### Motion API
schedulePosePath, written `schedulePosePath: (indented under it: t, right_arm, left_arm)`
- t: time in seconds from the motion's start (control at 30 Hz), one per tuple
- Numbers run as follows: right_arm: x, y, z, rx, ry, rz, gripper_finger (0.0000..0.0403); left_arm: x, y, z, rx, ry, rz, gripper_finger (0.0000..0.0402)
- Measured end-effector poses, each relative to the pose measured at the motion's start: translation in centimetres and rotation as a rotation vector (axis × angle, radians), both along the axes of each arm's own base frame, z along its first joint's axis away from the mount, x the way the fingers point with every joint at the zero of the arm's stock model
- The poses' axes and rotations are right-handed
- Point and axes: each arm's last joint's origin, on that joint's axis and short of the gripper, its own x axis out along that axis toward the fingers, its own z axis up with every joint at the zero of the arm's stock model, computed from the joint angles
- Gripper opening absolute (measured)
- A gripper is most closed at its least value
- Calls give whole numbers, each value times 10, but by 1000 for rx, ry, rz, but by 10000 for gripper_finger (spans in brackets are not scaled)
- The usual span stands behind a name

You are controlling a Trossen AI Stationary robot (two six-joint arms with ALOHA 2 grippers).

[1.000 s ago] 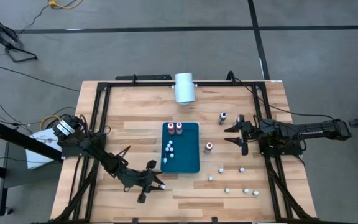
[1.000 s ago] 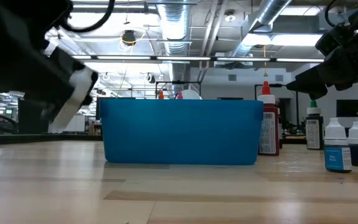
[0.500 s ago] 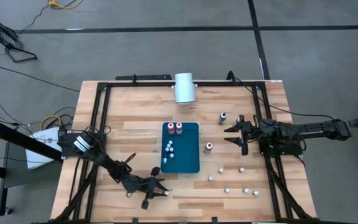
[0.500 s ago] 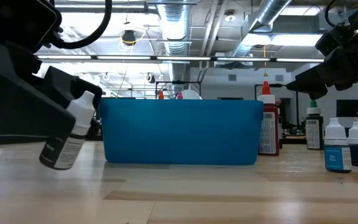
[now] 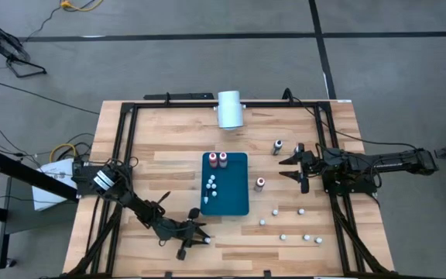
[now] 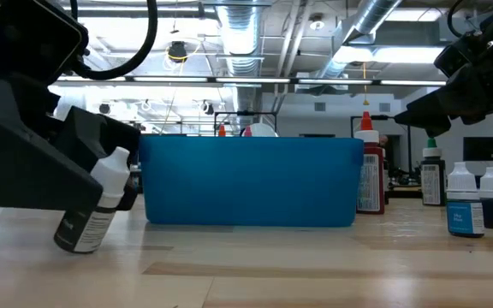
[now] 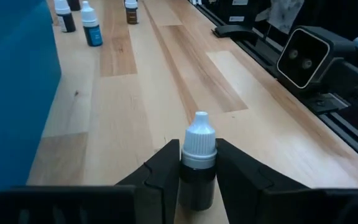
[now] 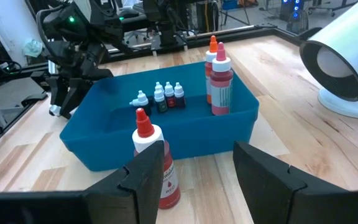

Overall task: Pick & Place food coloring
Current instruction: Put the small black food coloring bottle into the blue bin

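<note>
A small dark food coloring bottle [image 7: 196,180] with a white cap [image 7: 199,134] sits between the fingers of my left gripper [image 5: 200,239], near the table's front edge, left of the blue bin [image 5: 238,203]. In the low view this bottle [image 6: 92,214] leans by the bin's left wall. The bin holds two tall red bottles [image 5: 218,160] and several tiny white-capped ones [image 5: 210,186]. More bottles stand on the wood: a red one [image 5: 259,184], a dark one [image 5: 278,146] and several tiny ones [image 5: 293,229]. My right gripper [image 5: 294,168] hangs open right of the bin, touching nothing. My left gripper pinches the bottle's dark body [image 7: 194,186], just below the white cap, between its two fingers [image 7: 160,171]. The fingers come nearly level from the table's left, slanting a little down. The bottle is tilted, cap up and toward the bin, with its lower end [image 6: 74,246] at the tabletop.
A large white cylinder [image 5: 230,108] lies at the table's far edge. Black frame rails [image 5: 122,147] run along the left and right sides. Bare wood [image 5: 169,167] lies left of the bin. In the right wrist view the red bottle [image 8: 157,168] stands before the bin [image 8: 241,127].
My left gripper has come down and a little toward the table's near edge with the bottle. The bottle, which was held above the table, is now lower, still tilted, with its lower end at the tabletop.
</note>
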Motion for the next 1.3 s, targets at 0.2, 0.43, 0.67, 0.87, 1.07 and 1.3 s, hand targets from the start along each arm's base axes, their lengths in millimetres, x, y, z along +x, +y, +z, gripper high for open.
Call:
schedulePosePath:
  t: [0.2,0.43,0.67,0.87,1.07,1.3]
  right_arm:
    - [0,0,0,0,0,0,184]
    - [0,0,0,0,0,0,184]
    - [0,0,0,0,0,0,184]
    - [0,0,0,0,0,0,184]
    - [0,0,0,0,0,0,184]
    - [0,0,0,0,0,0,184]
  left_arm:
    - [0,0,-2,8,13,-2,127]
    - [0,1,-1,20,7,13,156]
    - [0,1,0,36,0,18,159]
    - [-4,2,12,90,65,9,159]
    - [-6,3,33,165,152,-21,159]
    - [0,-4,55,292,279,-90,159]
